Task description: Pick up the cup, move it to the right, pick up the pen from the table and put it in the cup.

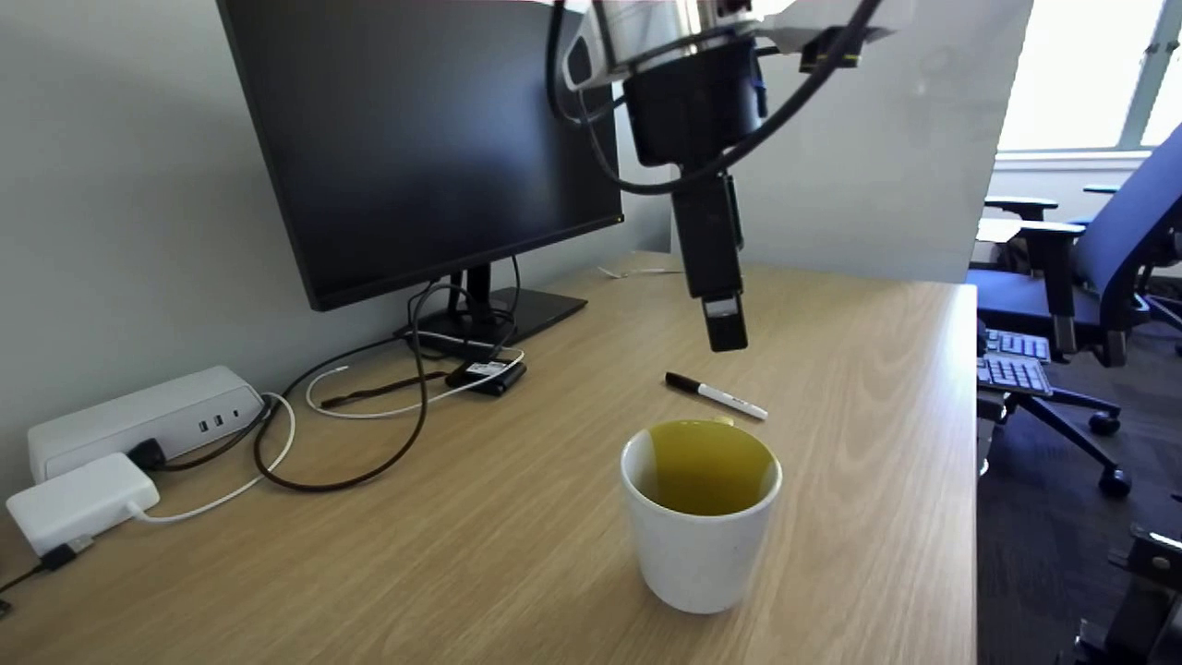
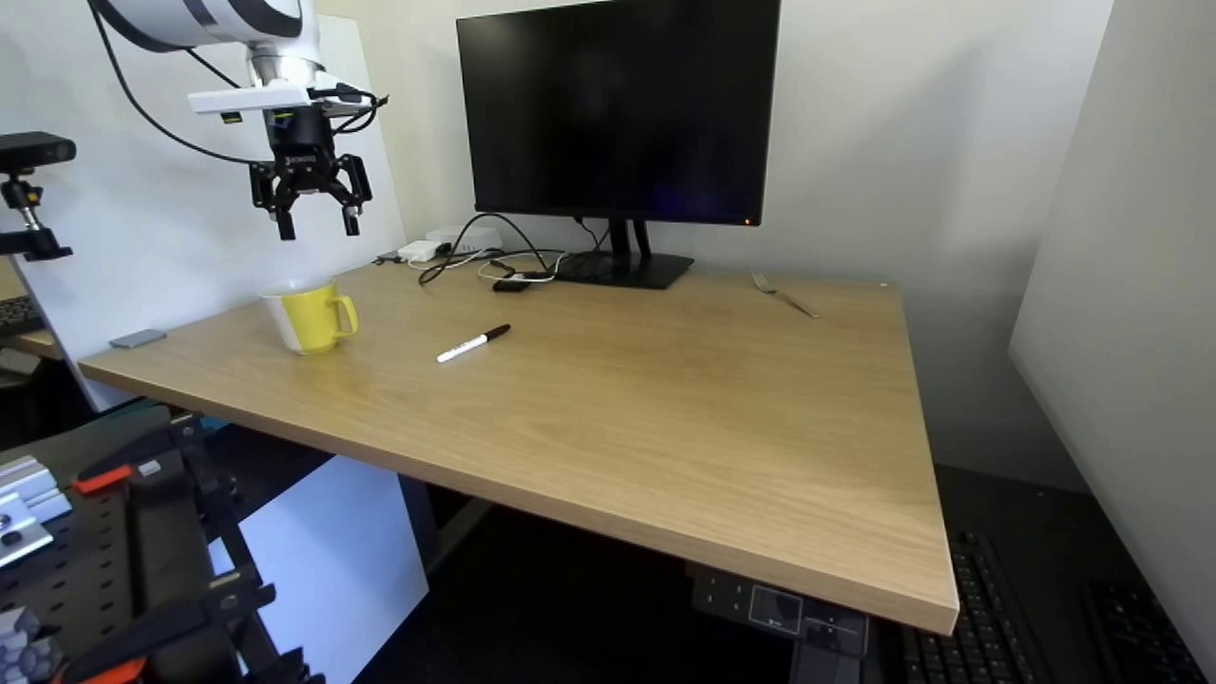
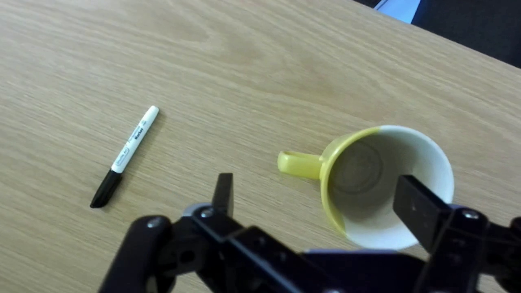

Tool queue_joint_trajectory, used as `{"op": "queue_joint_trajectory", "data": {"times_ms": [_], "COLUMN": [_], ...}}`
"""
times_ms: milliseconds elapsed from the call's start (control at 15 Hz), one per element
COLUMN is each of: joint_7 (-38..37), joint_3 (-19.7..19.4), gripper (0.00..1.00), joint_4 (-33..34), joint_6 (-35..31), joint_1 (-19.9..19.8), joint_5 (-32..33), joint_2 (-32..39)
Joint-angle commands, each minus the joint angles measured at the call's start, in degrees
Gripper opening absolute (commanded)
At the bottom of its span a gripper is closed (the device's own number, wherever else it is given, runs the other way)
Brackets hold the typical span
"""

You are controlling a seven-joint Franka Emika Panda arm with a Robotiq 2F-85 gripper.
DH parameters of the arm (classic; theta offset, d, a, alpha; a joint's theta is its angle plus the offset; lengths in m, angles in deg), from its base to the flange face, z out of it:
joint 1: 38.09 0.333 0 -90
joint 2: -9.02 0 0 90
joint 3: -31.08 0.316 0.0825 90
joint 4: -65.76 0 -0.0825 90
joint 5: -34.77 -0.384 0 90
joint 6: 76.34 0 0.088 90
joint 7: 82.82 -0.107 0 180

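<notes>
Well apart, fingers (image 3: 419, 213) in midair.

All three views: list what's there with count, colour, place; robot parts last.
Table: 1, light brown, in every view
Cup: 1, white and yellow, upright on table
Pen: 1, white and black, lying beside cup
Monitor: 1, black, on table
Fork: 1, silvery, on table near monitor
Boxes: 2, white, beside monitor
Cables: several, black and white, around boxes and monitor
Small device: 1, black, among cables
Partition: 1, white, at table's edge
Slab: 1, grey, beside partition
Chair: at least 1, blue, beyond table
Keyboards: several, dark or grey, past table's edges
Window: 1, bright, background
Perforated frame: 1, black, beside table
Arm: 1, white and black, above table
Jaws: 1 pair, black, open above table
</notes>
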Motion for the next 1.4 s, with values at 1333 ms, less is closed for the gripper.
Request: {"op": "queue_joint_trajectory", "data": {"times_ms": [1333], "joint_7": [14.7], "joint_3": [0.2], "gripper": [1.00], "joint_4": [7.0], "joint_6": [-6.2], "joint_1": [-0.7], "joint_5": [-1.2], "joint_2": [15.5]}}
